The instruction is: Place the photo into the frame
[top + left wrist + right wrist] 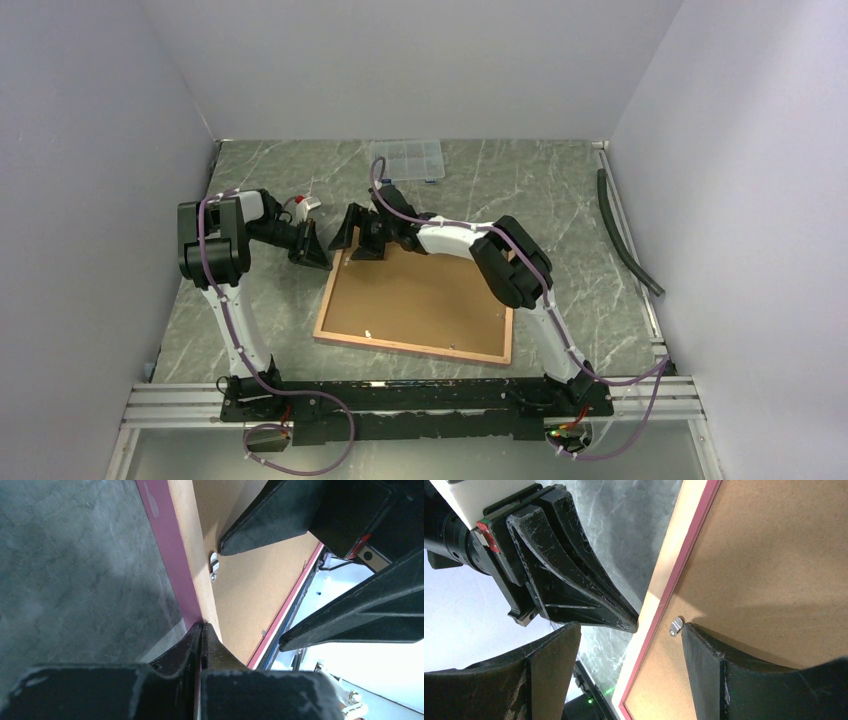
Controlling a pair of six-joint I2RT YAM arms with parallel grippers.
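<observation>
Marble table: left fingers closed against frame edge; right fingers spread astride it.

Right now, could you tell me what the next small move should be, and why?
Probably slide the right tool sideways so its finger turns the metal tab off the backing. The frame lies back-up, that open tool's finger sits beside the tab, and the shut left tool touches the frame's edge.

Upper-left corner of the frame is crowded: left gripper tips against its edge, right gripper astride it, barely a gap between them. Clear box blocks top centre. Hose lines the right side. Open worktop right of frame.
</observation>
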